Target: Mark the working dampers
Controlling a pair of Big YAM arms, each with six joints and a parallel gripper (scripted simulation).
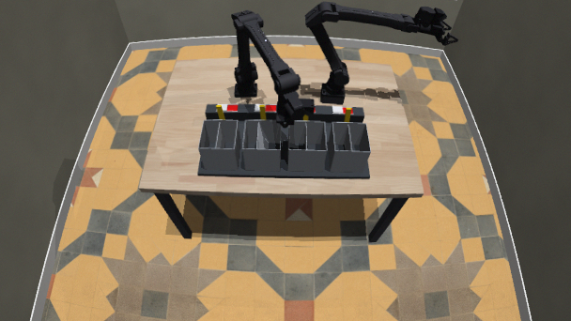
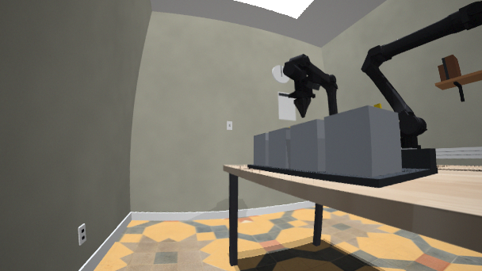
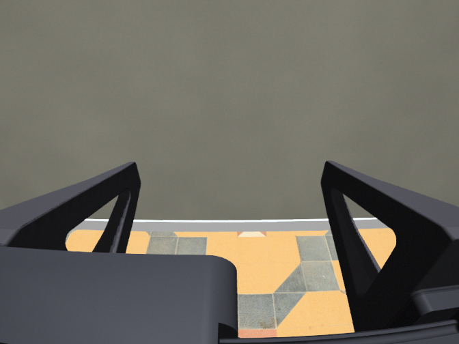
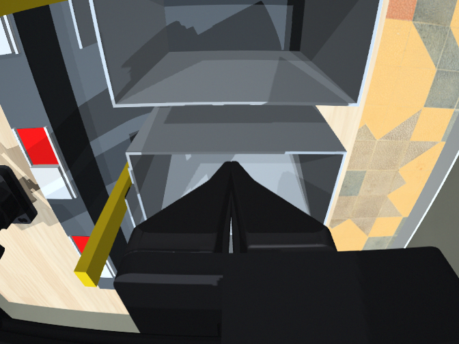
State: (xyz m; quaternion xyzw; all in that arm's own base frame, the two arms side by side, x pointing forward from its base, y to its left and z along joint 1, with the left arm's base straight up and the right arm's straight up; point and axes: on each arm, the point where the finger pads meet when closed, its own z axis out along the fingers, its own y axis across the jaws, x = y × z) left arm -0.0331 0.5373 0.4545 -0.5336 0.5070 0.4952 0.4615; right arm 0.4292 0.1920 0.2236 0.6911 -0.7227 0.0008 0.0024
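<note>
And the right pincer (image 1: pixel 285 123) (image 2: pixel 303 116) (image 4: pixel 231 172), shut on nothing, hovers over the box (image 1: pixel 262 160) (image 2: pixel 279 147) (image 4: pixel 237 136)! Its yellow lever (image 1: pixel 262 112) (image 4: pixel 103 229) lies just towards the arms' bases, long axis reaching from box across slider. The left pincer (image 1: pixel 448 39) (image 3: pixel 230 171), wide open and bare, is well away; the right looks better placed.

In the right wrist view, a yellow lever (image 1: pixel 262 113) (image 4: pixel 105 229) blocks eight o'clock from the fingertips; beyond a narrow gap, the neighbouring damper (image 1: pixel 307 160) (image 2: pixel 303 146) (image 4: pixel 237 104) obstructs twelve.
</note>
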